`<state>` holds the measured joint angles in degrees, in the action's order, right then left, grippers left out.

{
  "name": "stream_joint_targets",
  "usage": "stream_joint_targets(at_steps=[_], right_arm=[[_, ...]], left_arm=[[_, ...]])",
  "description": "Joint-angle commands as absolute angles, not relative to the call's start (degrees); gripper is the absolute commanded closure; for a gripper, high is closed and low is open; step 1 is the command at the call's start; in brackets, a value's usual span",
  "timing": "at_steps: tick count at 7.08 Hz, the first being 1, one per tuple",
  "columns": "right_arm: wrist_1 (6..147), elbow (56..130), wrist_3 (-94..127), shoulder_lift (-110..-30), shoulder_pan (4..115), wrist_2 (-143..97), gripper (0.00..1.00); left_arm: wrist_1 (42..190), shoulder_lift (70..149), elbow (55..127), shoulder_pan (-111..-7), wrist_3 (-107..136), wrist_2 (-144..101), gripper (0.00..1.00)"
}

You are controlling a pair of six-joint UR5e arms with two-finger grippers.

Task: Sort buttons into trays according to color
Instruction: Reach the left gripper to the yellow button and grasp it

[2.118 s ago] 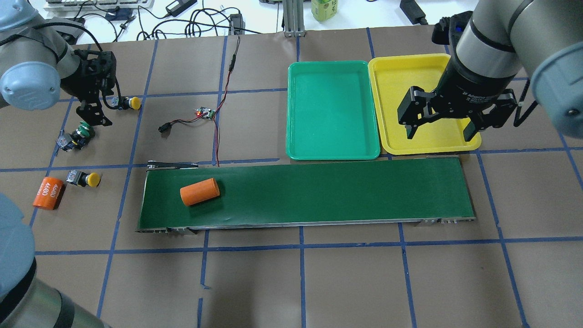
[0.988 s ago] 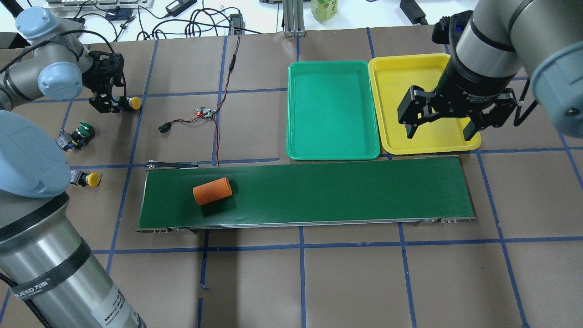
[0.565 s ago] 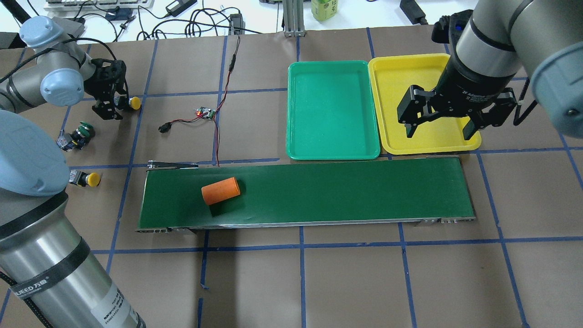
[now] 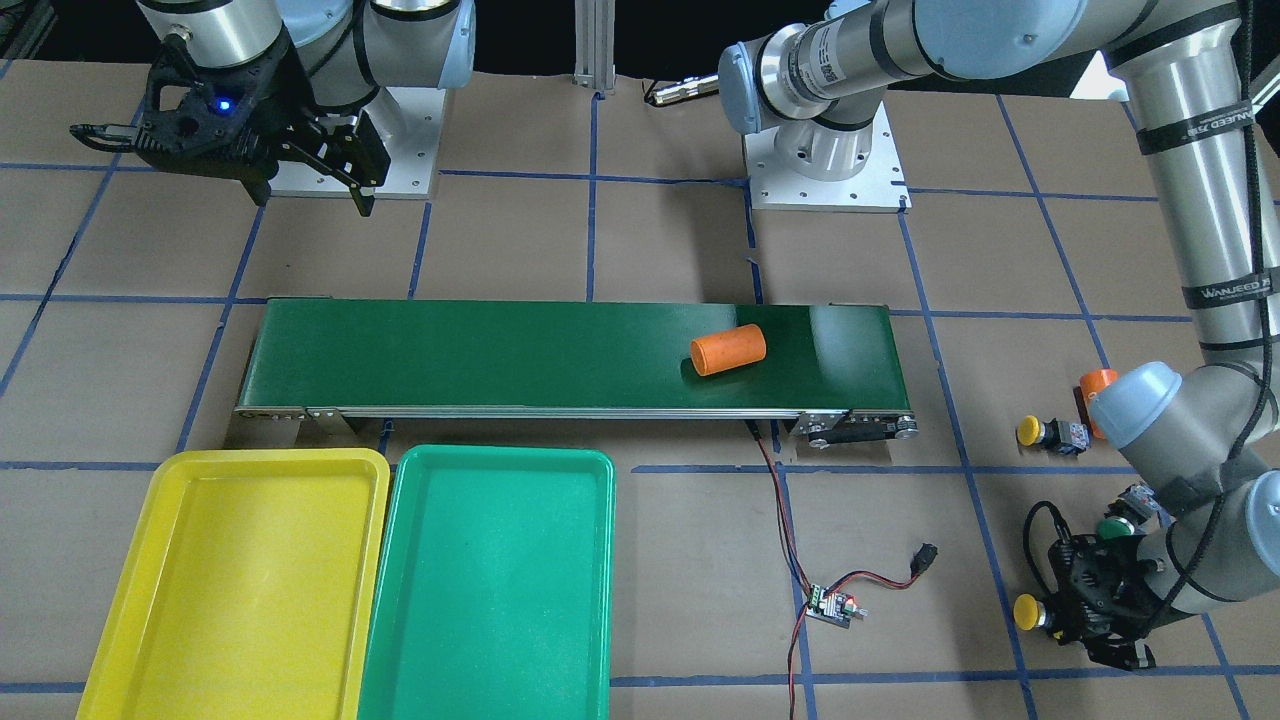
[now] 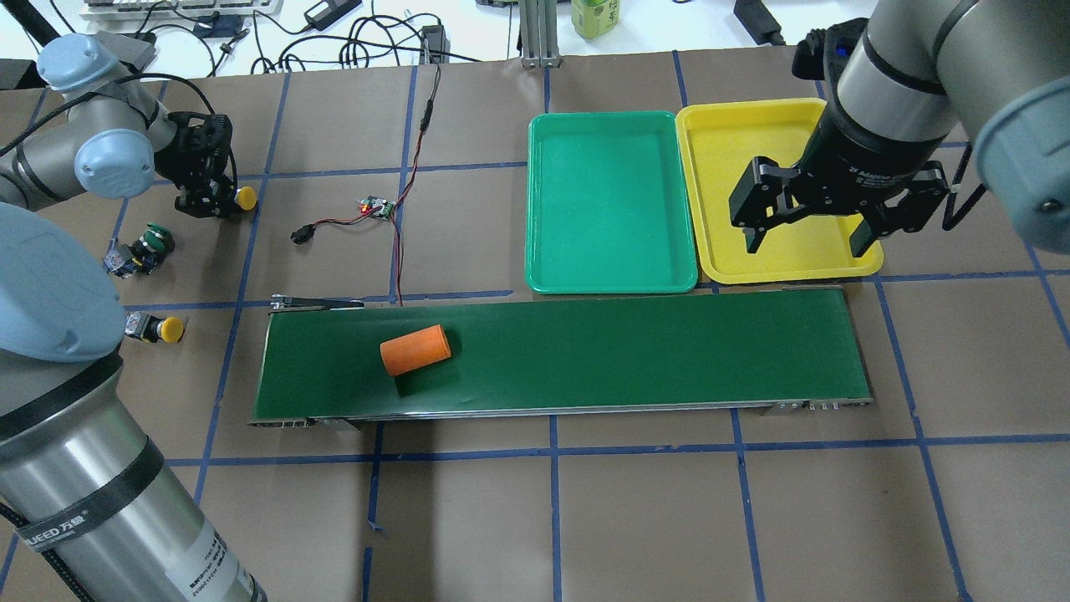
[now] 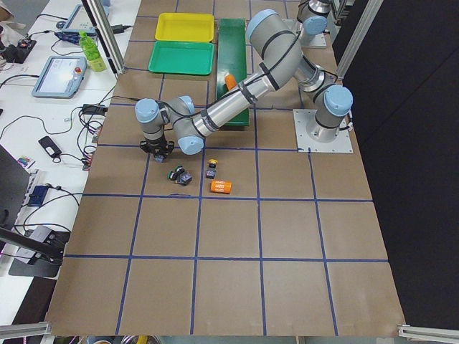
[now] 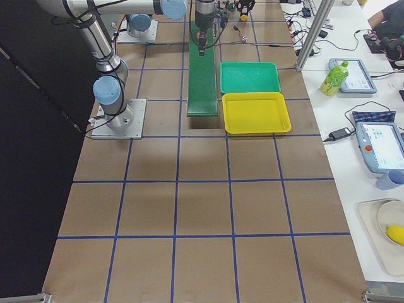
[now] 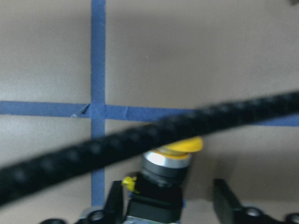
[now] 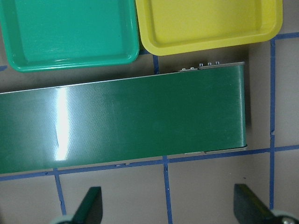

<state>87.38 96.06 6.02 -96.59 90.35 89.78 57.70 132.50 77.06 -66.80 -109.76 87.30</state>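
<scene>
My left gripper (image 5: 211,202) has just closed at the table's far left, gripping the body of a yellow button (image 5: 244,198). In the left wrist view the button's yellow cap (image 8: 183,145) points away; the fingers are on either side of the body. A green button (image 5: 152,242) and a second yellow button (image 5: 165,329) lie nearer on the paper. The green tray (image 5: 610,201) and yellow tray (image 5: 736,150) sit side by side, both empty. My right gripper (image 5: 804,238) hangs open over the yellow tray's near edge, holding nothing.
An orange cylinder (image 5: 415,349) lies on the dark-green conveyor belt (image 5: 627,351). Another orange cylinder (image 4: 1095,385) peeks out behind my left arm. A small circuit board with red-black wires (image 5: 376,206) lies between the buttons and the trays.
My left gripper has swung over and come down around the far yellow button. The orange cylinder has travelled right along the belt. The right arm has stayed put.
</scene>
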Motion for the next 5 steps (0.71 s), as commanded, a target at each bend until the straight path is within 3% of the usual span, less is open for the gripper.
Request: stream_joint_targets(at_steps=[1,2,5], right_arm=[[87.45,96.06,6.06,-96.59,90.35,89.74,0.00],[87.45,96.06,6.06,-96.59,90.35,89.74,0.00],[87.62,96.06,5.71,-96.59,90.26,89.83,0.00]], left_arm=[[64.89,127.56,77.43,-68.71,-105.41,87.54,1.00],[68.87,122.74,80.74,-70.30,-103.12,87.28,1.00],[67.86,104.74,102.41,-75.39,-90.57,87.36,1.00]])
